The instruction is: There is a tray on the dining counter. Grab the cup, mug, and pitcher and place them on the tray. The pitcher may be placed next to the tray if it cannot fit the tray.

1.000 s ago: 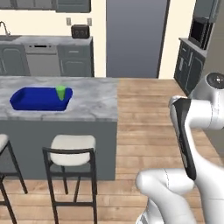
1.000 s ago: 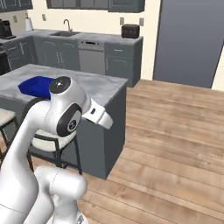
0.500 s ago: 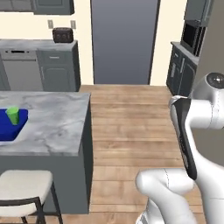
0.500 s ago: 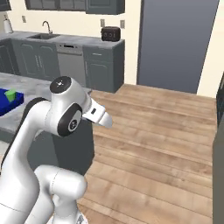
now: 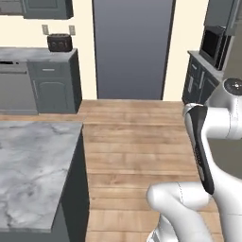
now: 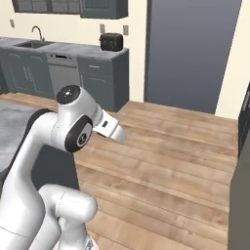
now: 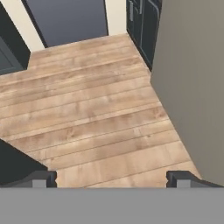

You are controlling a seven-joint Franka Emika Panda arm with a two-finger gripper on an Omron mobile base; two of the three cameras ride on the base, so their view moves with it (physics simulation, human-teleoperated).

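The dining counter (image 5: 33, 165) shows its grey-veined marble top at the lower left of the left base view, and a corner of it sits at the left edge of the right base view (image 6: 10, 132). The tray, cup, mug and pitcher are out of view. My gripper (image 7: 111, 179) is open in the hand view, its two dark fingertips (image 7: 43, 178) standing wide apart over bare wooden floor with nothing between them. The white arm (image 6: 73, 132) is folded up close to the base.
A dark doorway (image 5: 132, 47) lies ahead across the wooden floor (image 5: 137, 142). Grey cabinets with a toaster (image 5: 59, 42) and a sink (image 6: 36, 34) line the back left. A microwave (image 5: 215, 45) stands on cabinets at right. A tall grey panel (image 7: 192, 87) is close on the hand view's right.
The whole picture has slid left, so the base has moved. The blue tray with the green cup passed out of the left edge. The arm keeps its pose, jaws still open.
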